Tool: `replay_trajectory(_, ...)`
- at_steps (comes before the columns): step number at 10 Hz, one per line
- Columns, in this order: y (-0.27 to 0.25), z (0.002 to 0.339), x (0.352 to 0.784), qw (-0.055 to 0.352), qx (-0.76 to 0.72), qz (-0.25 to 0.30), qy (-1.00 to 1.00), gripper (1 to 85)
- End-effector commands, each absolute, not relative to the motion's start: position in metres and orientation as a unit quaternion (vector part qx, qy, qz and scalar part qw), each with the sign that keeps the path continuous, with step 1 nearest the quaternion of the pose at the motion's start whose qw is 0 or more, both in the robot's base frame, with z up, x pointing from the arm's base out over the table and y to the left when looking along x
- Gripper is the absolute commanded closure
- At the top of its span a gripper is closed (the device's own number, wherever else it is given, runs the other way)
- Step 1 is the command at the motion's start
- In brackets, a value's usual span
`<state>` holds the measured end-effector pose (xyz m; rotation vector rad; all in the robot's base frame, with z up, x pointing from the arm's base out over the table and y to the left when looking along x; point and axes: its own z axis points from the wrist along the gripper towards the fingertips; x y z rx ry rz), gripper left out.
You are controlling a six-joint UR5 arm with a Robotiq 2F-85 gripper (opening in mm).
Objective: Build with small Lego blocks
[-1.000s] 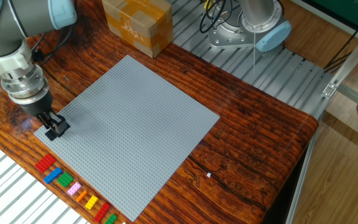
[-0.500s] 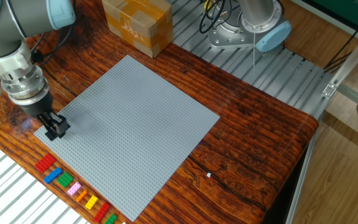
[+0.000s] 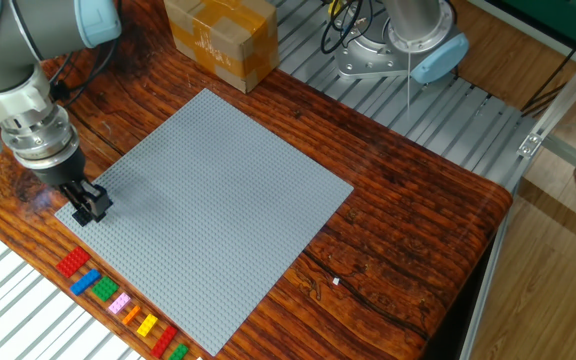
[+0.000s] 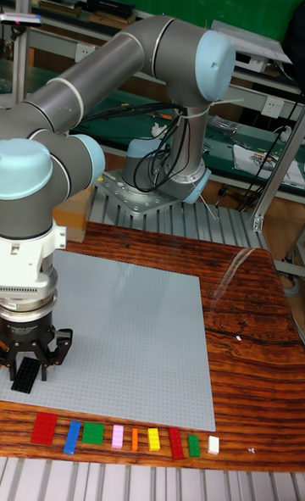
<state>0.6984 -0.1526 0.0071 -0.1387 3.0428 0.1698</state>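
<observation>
Black Lego brick point(image 4: 26, 375) between the half-open fingers of the tool point(image 3: 90, 207), down at the grey baseplate point(image 3: 218, 210) near its 9 o'clock corner in the fixed view; contact with the studs cannot be judged. Remaining bricks lie in a row on the wooden tabletop point(image 3: 408, 220) along the plate's near edge: red point(image 4: 44, 426), blue point(image 4: 73, 436), green point(image 4: 92, 433), pink point(image 4: 117, 436), orange point(image 4: 135, 439), yellow point(image 4: 153, 439), red, green, white. Cardboard box point(image 3: 220, 38) at 12 o'clock.

gripper point(image 3: 90, 208) over grey baseplate point(image 3: 218, 210) corner, fingers open around black brick point(image 3: 92, 209)
</observation>
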Motion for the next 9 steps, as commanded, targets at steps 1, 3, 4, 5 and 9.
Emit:
replay_trajectory(1,-0.1514,0.0103,0.6989,0.049,-0.044,0.060,0.996,37.7)
replay_trajectory(3,-0.1511,0.0102,0.6987,0.049,-0.045,0.060,0.996,37.7)
replay_trajectory(4,-0.1515,0.0100,0.6982,0.048,-0.046,0.060,0.996,37.7)
replay_trajectory(5,-0.1541,0.0093,0.6985,0.048,-0.046,0.056,0.996,38.0)
replay_trajectory(9,-0.1588,0.0064,0.7014,0.047,-0.042,0.055,0.996,38.0)
